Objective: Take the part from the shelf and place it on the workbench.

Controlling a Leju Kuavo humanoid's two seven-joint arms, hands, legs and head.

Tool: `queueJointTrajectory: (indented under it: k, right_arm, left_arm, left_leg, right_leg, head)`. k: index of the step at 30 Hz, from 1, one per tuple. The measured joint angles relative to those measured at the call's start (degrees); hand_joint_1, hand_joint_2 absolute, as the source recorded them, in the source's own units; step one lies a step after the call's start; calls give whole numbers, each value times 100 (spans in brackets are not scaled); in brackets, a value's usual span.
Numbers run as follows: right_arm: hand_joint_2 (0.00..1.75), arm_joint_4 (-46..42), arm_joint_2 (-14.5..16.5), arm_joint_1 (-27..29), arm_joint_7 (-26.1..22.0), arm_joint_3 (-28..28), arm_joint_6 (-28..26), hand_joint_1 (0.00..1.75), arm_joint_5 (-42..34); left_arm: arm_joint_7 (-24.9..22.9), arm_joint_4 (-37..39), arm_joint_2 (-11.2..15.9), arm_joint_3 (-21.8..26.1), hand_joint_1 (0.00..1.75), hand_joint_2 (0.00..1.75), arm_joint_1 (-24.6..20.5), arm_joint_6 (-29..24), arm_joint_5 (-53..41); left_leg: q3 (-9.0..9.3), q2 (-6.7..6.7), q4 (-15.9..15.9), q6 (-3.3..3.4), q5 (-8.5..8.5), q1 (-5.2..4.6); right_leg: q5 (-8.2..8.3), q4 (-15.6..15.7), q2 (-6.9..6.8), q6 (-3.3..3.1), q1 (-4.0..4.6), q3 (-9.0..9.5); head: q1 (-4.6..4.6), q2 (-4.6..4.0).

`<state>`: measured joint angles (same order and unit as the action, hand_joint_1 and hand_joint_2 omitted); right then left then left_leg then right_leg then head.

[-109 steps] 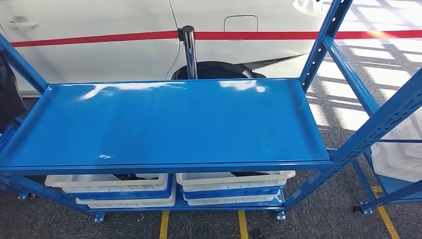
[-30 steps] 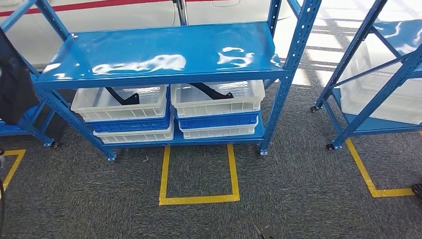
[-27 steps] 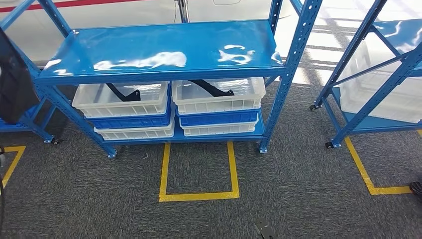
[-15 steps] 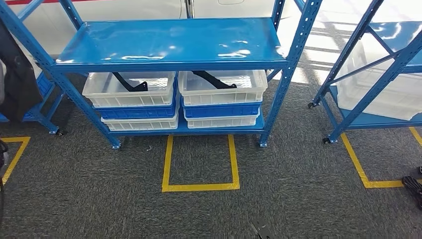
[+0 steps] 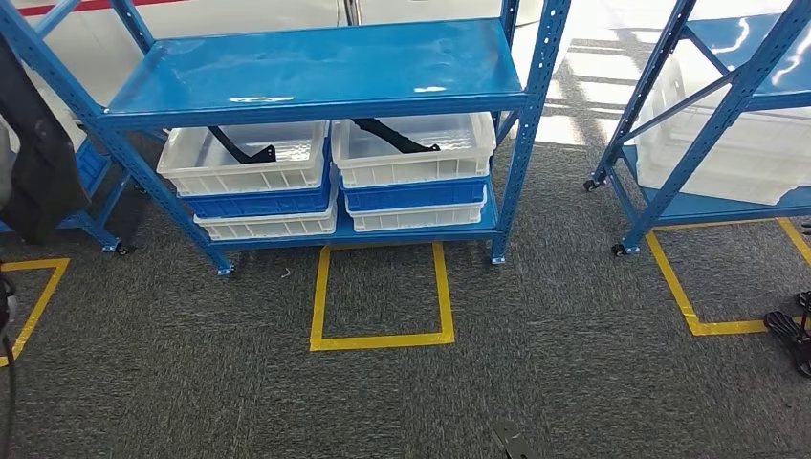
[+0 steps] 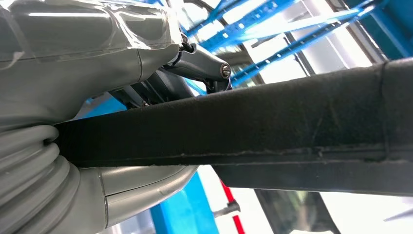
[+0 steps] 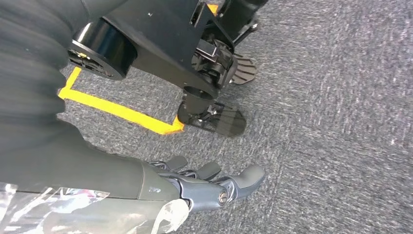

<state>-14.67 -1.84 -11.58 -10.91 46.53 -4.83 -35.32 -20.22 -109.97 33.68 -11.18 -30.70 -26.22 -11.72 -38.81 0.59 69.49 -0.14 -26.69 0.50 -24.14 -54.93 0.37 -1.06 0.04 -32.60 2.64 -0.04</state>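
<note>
A long black felt-covered part (image 6: 272, 131) ran lengthwise across the left wrist view, gripped by the left hand (image 6: 87, 97). In the head view's upper half stood the blue shelf (image 5: 316, 72), its top board bare.

Shelf (image 5: 316, 67): blue painted metal, glossy, with soft reflections.
Bins (image 5: 244, 164): smooth plastic, white and blue.
Part (image 6: 292, 122): black, matt, felt-like cloth with a seam.
Floor (image 5: 574, 363): grey carpet, rough.
Tape (image 5: 383, 339): yellow, smooth.
Left hand (image 6: 73, 63): grey plastic cover under clear glossy film.
</note>
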Motion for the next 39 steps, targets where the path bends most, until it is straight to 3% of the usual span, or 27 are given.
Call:
queueJointTrajectory:
  k: [2, 4, 6, 8, 9, 11, 13, 14, 15, 17, 19, 21, 23, 25, 27, 28, 29, 30, 32, 34, 35, 37, 39]
  right_arm:
    - [175, 0, 5, -1, -19, -1, -20, 0, 3]
    - [175, 0, 13, 4, -41, -5, -26, 0, -4]
    - [175, 0, 15, 18, -56, -21, -28, 0, -11]
    - [175, 0, 14, 24, -66, -38, -32, 0, -13]
    - [175, 0, 14, 23, -69, -43, -34, 0, -13]
    - [175, 0, 15, 26, -70, -47, -38, 0, -11]
    - [175, 0, 15, 36, -69, -48, -39, 0, -8]
    - [175, 0, 15, 39, -70, -48, -39, 0, -7]
    - [175, 0, 14, 41, -71, -48, -39, 0, -5]
    - [175, 0, 12, 43, -73, -51, -39, 0, -3]
    - [175, 0, 11, 45, -78, -60, -39, 0, -1]
    - [175, 0, 11, 46, -84, -71, -39, 0, 14]
    - [175, 0, 14, 48, -84, -76, -37, 0, 50]
    - [175, 0, 16, 60, -83, -75, -33, 0, 90]
    - [175, 0, 15, 79, -81, -74, -29, 0, 107]
    - [175, 0, 15, 85, -81, -74, -28, 0, 107]
    - [175, 0, 16, 87, -80, -74, -28, 0, 107]
    - [175, 0, 17, 85, -78, -74, -26, 0, 110]
    - [175, 0, 20, 80, -70, -74, -18, 0, 134]
    - [175, 0, 18, 78, -60, -74, -5, 0, 174]
    - [175, 0, 16, 78, -53, -74, 1, 0, 194]
    - [175, 0, 13, 78, -42, -74, 11, 0, 219]
    - [175, 0, 12, 72, -39, -73, 16, 0, 227]
  left_arm:
    - [-112, 3, 5, 2, 175, 175, -7, -62, -197]
    - [-199, 3, 23, 4, 175, 175, -16, -122, -403]
    - [-265, 3, 44, 5, 175, 175, -18, -154, -579]
    - [-306, 3, 57, 4, 175, 175, -13, -173, -703]
    - [-314, 3, 60, 3, 175, 175, -12, -180, -743]
    - [-320, 3, 61, -2, 175, 175, -2, -180, -775]
    - [-332, 3, 61, -8, 175, 175, 13, -144, -771]
    - [-338, 3, 62, -10, 175, 175, 14, -119, -770]
    - [-345, 3, 62, -11, 175, 175, 13, -97, -770]
    - [-366, 2, 69, -8, 175, 175, 5, -73, -776]
    - [-393, -9, 104, 3, 175, 175, -13, -51, -783]
    - [-422, -28, 162, 21, 175, 175, -19, -29, -787]
    - [-457, -51, 226, 57, 175, 175, 0, -21, -796]
    - [-484, -75, 280, 112, 175, 175, 13, -21, -808]
    - [-496, -89, 301, 146, 175, 175, 32, -22, -811]
    - [-500, -91, 307, 152, 175, 175, 49, -23, -810]
    - [-500, -91, 315, 155, 175, 175, 67, -22, -810]
    - [-500, -96, 326, 163, 175, 175, 79, -21, -817]
    - [-500, -120, 353, 198, 175, 175, 90, -19, -843]
    - [-507, -152, 374, 249, 175, 175, 123, -15, -872]
    - [-512, -163, 379, 271, 175, 175, 157, -14, -879]
    - [-521, -177, 387, 300, 175, 175, 241, -14, -883]
    - [-523, -198, 408, 322, 175, 175, 290, -15, -884]
  left_leg:
    - [580, 18, -872, 103, 216, -52]
    - [951, 60, -1508, 191, 221, -118]
    - [1002, 59, -1680, 233, 211, -137]
    - [1010, 12, -1774, 267, 291, -103]
    - [1011, -12, -1817, 286, 337, -82]
    - [978, -69, -1832, 309, 389, -72]
    - [932, -144, -1813, 303, 416, -70]
    - [911, -186, -1794, 295, 425, -65]
    - [891, -232, -1766, 285, 427, -58]
    - [837, -319, -1677, 245, 404, -48]
    - [738, -392, -1578, 181, 389, -47]
    - [652, -466, -1538, 119, 413, -35]
    - [576, -412, -1438, 63, 346, -18]
    - [349, -237, -926, -1, 38, -7]
    - [-16, -152, -93, -62, -333, 11]
    - [-146, -143, 193, -80, -415, 22]
    - [-178, -131, 269, -91, -390, 31]
    - [-81, -102, 72, -96, -252, 36]
    - [359, 94, -818, -89, 134, 26]
    - [655, 256, -1457, -30, 340, -28]
    - [677, 266, -1541, 3, 345, -57]
    - [652, 142, -1546, 76, 376, -63]
    - [653, 36, -1575, 153, 421, -35]
  right_leg:
    - [53, -1, -9, 14, 15, -49]
    - [100, 2, -43, 57, 17, -74]
    - [139, 7, -93, 119, 12, -93]
    - [49, -102, -106, 176, 11, -156]
    - [-96, -308, -92, 204, 11, -247]
    - [-515, -1070, -64, 254, -10, -572]
    - [-734, -1686, -59, 298, -33, -809]
    - [-683, -1685, -56, 314, -45, -778]
    - [-536, -1447, -39, 325, -60, -627]
    - [-211, -631, 115, 337, -102, -162]
    - [-102, -154, 259, 308, -119, 65]
    - [-108, -129, 220, 244, -101, 32]
    - [-79, -122, 115, 176, -107, 9]
    - [-59, -111, 18, 131, -123, -9]
    - [-58, -112, -81, 120, -121, -21]
    - [-59, -112, -137, 120, -121, -24]
    - [-60, -113, -193, 120, -121, -25]
    - [-62, -113, -248, 122, -122, -23]
    - [-68, -112, -347, 133, -115, -10]
    - [-78, -111, -436, 163, -88, 0]
    - [-82, -108, -482, 183, -76, 5]
    - [-94, -98, -560, 238, -72, 15]
    - [-234, -267, -411, 293, -79, -42]
  head:
    - [1, 0]
    - [1, 0]
    - [1, 1]
    - [1, 2]
    - [-3, 2]
    - [-11, 1]
    - [-15, 1]
    - [-15, 2]
    - [-15, 2]
    - [-16, 1]
    - [-14, 1]
    - [-13, 2]
    - [-8, 1]
    - [8, 1]
    - [19, 1]
    - [19, 1]
    - [20, 1]
    - [20, 2]
    - [20, 2]
    - [18, 1]
    - [17, 2]
    - [16, 2]
    - [10, 2]
